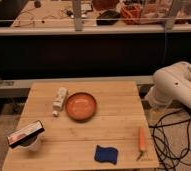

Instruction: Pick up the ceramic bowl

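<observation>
Bowl (81, 106) lies empty; pincer in view.

— Where do we find the ceramic bowl (81, 106)?
— Near the middle of the wooden table (116, 102), upright, mouth up. We see it round, shallow, orange-terracotta, glossy inside, with a darker rim. The gripper is in our view.

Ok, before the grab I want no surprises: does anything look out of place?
The white bottle lies on its side beside the ceramic bowl. A dark flat object rests tilted on the white cup. The gripper is in view with the arm, at the table's right.
</observation>
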